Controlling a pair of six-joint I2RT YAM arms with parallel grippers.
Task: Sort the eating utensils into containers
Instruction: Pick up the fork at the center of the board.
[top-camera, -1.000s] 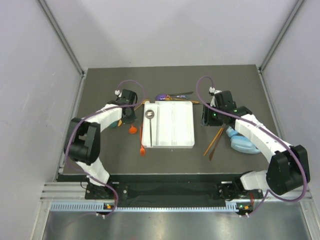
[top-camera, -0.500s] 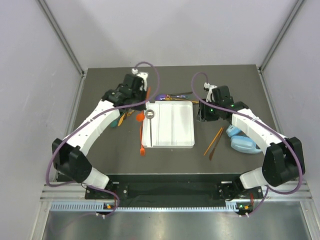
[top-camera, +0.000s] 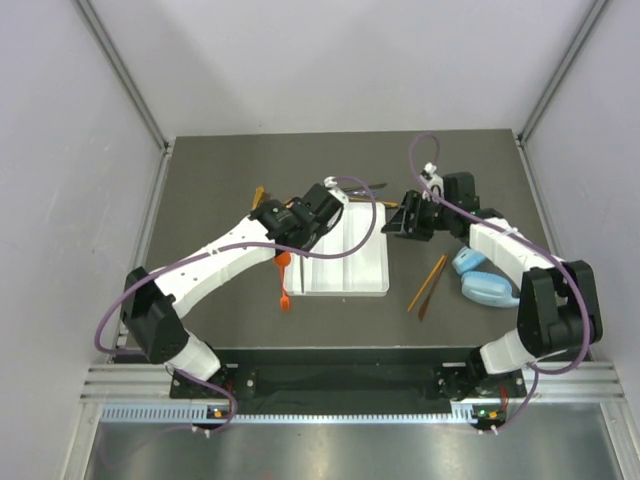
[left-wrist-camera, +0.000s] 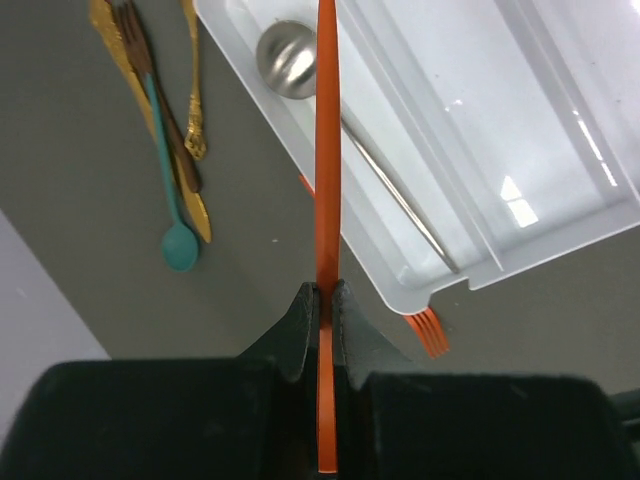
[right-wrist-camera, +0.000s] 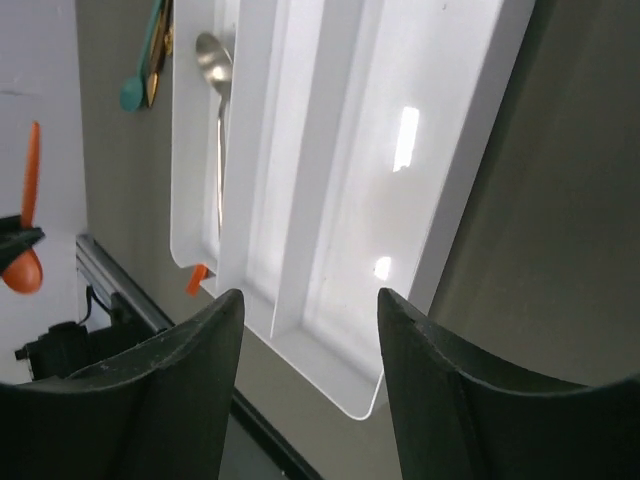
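Orange utensil (left-wrist-camera: 326, 150) clamped between left fingers (left-wrist-camera: 297, 335) (edge-on).

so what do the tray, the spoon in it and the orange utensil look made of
Tray: likely white plastic, glossy, with soft glare patches. Spoon: looks like polished metal, mirror-like silver bowl. Orange utensil: probably plastic, thin, uniformly coloured, dull sheen.

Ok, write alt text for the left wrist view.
The left end effector grips a thin orange utensil edge-on above a white tray holding a silver spoon. A teal spoon and gold utensils lie on the dark table beside it.
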